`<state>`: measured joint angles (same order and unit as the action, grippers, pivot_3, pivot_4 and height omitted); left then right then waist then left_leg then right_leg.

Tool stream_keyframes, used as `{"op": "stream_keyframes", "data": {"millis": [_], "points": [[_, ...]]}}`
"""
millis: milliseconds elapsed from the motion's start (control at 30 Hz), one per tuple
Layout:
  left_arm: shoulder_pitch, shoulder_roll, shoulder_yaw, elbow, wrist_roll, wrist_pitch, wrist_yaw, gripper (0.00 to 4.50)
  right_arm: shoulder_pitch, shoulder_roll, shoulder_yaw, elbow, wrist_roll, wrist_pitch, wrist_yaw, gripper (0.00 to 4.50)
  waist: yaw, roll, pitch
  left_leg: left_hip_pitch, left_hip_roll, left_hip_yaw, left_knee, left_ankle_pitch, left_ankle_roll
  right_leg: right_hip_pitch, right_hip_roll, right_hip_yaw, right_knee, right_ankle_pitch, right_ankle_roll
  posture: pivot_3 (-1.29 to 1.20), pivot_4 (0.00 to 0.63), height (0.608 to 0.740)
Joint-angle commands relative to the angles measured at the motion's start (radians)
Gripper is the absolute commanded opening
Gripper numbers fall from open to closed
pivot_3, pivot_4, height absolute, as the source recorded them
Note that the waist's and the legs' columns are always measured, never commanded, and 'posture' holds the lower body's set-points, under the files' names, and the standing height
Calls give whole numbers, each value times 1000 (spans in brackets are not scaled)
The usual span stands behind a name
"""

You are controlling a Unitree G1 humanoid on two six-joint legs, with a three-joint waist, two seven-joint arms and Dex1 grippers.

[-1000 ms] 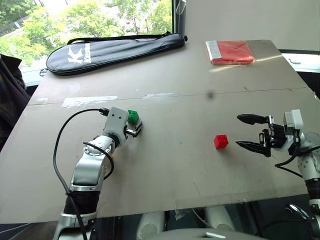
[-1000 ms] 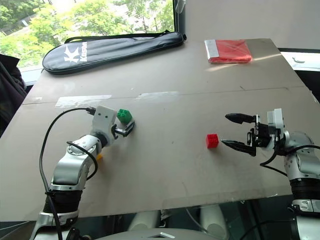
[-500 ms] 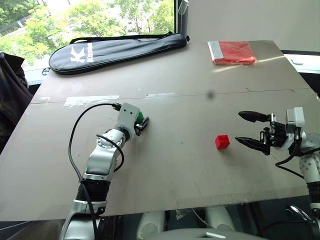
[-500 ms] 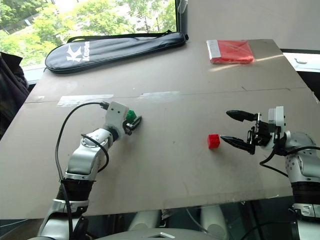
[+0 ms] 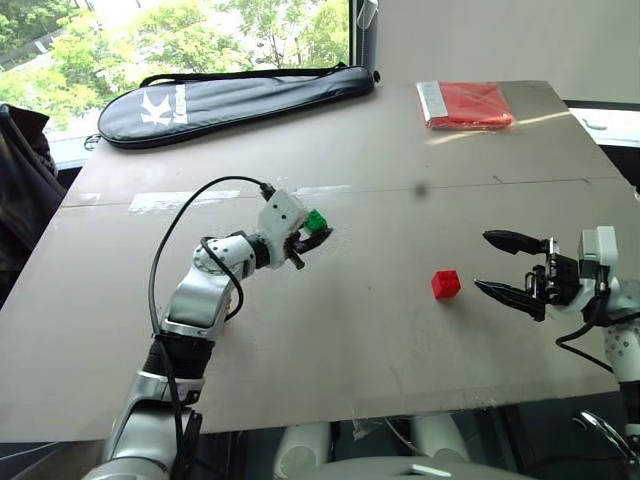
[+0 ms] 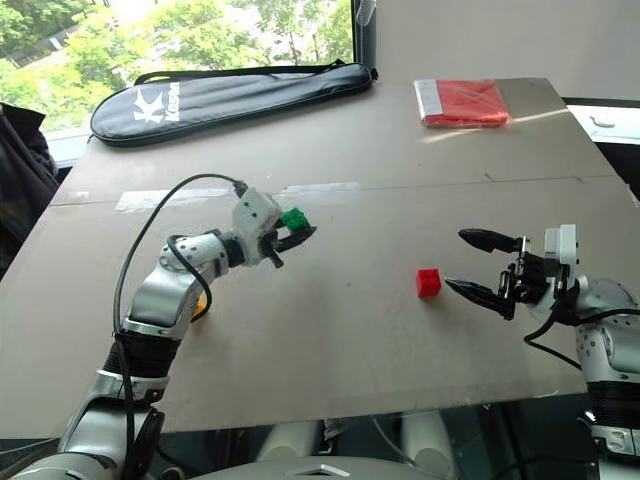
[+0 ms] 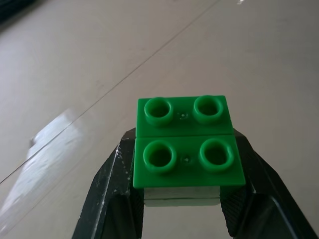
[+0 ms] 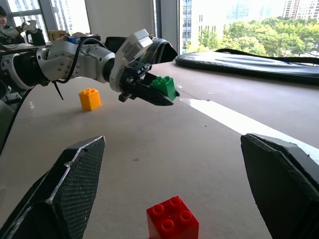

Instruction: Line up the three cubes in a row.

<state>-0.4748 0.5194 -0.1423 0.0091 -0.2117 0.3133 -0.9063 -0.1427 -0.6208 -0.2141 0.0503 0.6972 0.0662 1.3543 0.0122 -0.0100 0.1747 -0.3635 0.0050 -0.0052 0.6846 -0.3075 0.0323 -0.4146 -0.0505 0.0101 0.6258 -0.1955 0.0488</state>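
The green cube is clamped between the fingers of my left gripper, which is shut on it and holds it just above the table left of centre. The left wrist view shows the same green cube with its studs up, pinched at both sides. On the table to the right sits the red cube. My right gripper stands open just right of it, pointing at it, fingers apart and empty. The yellow-orange cube rests on the table beyond my left arm.
A long black racket bag lies along the far left edge of the table. A flat red packet sits at the far right corner. A strip of clear tape crosses the table's left half.
My left gripper closed on the green cube, lifted it off the table and swung it to the right. The right gripper stayed open beside the red cube.
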Motion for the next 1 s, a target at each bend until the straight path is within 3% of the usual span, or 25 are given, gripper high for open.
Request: {"op": "stream_keyframes", "data": {"millis": [33,233,533,1000], "points": [[-46,14,-56,-16,-54,-15,-166,1349,30,0,-45,-49,29,1,-4,4500,-1,0,0,0,0,0,0,0,0,0,0,0,0,0,0,0,150,740],[-140,-53,-195,132,20,-58,-274,1349,148,-16,-90,-60,13,-34,17,4500,4,0,0,0,0,1,0,0,0,1,3,0,0,0,0,0,150,740],[-203,-167,-244,271,85,-111,-267,1349,239,-16,-121,-110,10,-35,-14,4500,-10,0,0,0,0,0,1,0,0,0,3,2,1,0,1,0,150,740],[-113,-160,-292,119,130,-31,-250,1349,271,-3,-126,-113,-2,-60,-20,4500,-12,0,0,0,0,0,1,0,0,0,3,3,1,0,1,0,150,740]]}}
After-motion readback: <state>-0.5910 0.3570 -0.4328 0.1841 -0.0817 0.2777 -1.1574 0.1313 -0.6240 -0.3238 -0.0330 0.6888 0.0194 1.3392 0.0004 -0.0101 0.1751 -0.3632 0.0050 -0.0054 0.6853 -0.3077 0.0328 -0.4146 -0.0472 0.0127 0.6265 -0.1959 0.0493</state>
